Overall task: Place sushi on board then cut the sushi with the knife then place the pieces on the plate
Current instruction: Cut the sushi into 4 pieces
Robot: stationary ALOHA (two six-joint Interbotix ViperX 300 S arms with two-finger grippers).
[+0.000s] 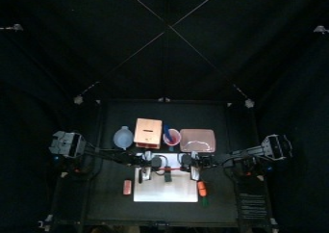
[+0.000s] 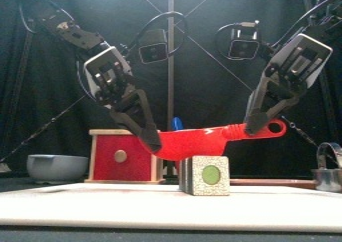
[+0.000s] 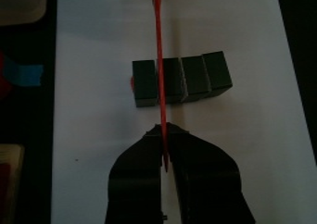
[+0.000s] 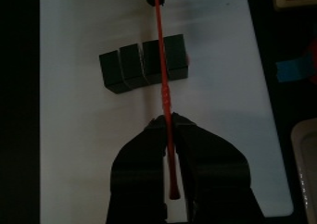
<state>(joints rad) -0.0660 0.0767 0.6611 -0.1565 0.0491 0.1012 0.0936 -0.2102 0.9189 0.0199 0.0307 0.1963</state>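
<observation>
L gripper (image 2: 144, 134) & R gripper (image 2: 257, 121) each clamp one end of knife (image 2: 201, 138), blade crosswise just over sushi roll (image 2: 205, 176) on board (image 2: 80, 201), prob. for an even two-arm press-down.

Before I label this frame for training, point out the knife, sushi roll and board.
knife (image 2: 201, 139): front view, blade middle.
sushi roll (image 3: 192, 80): left wrist view, middle block's top.
board (image 4: 74, 135): right wrist view, bare surface.

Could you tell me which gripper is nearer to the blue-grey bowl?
Left. The left gripper grips the red knife at the end toward the bowl; the right gripper grips its far end, beyond the sushi roll.
</observation>
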